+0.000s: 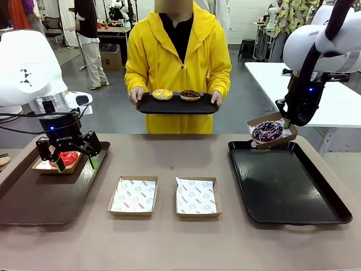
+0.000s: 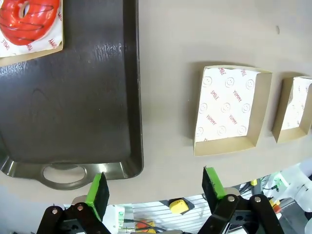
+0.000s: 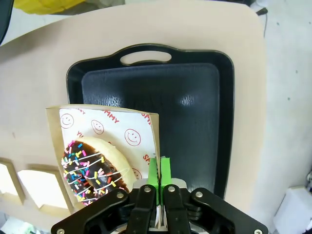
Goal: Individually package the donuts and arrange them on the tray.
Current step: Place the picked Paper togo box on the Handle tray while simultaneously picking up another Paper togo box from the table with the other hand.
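Dark purple-swirled ring donut with sprinkles (image 1: 267, 131) lies in shallow brown paper-lined cardboard box (image 3: 122, 126), tilted, in air above far left corner of black plastic tray (image 1: 282, 192) on table (image 1: 169, 248). Right hand (image 3: 158, 170) pinched on one box wall only. Risks: tilt lets donut slide out low side; thin wall bends or slips from pinch; box bottom catches raised tray rim on descent. Tray floor bare, ample room. Left hand (image 1: 76, 162) wide, empty, near glossy red ring donut (image 1: 67, 158), well apart from right hand

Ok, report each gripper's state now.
Left gripper: open, empty.
Right gripper: shut on the edge of the box holding a donut.
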`<state>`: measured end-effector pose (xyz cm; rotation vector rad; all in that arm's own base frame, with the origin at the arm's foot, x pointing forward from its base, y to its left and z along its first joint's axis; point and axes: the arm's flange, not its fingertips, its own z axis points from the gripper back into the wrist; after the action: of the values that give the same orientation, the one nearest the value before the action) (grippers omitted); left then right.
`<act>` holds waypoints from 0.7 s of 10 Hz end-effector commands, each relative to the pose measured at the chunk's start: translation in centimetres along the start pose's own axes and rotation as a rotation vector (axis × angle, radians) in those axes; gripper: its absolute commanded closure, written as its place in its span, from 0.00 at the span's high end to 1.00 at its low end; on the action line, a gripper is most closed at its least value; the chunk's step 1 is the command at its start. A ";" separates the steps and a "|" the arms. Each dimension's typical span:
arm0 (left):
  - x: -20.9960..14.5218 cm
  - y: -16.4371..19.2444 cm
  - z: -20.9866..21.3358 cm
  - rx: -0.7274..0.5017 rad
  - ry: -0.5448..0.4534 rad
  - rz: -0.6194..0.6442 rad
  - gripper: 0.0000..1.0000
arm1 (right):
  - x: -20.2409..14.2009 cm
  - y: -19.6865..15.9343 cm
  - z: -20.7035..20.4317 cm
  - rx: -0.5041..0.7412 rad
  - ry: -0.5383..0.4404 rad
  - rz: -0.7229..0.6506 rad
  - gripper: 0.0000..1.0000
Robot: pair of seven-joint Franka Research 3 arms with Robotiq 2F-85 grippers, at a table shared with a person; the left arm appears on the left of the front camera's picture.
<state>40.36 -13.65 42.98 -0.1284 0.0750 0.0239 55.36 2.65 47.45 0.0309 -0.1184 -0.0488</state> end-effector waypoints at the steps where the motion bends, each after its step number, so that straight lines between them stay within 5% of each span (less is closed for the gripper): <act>1: 0.1 0.2 0.4 0.003 0.011 -0.001 1.00 | -0.1 0.0 0.0 0.000 0.004 -0.003 0.02; 7: 0.0 0.2 0.0 -0.002 0.004 0.005 1.00 | -0.1 0.0 0.0 0.000 0.004 -0.003 0.02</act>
<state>40.40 -13.40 42.99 -0.1301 0.0790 0.0290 55.36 2.65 47.43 0.0308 -0.1179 -0.0488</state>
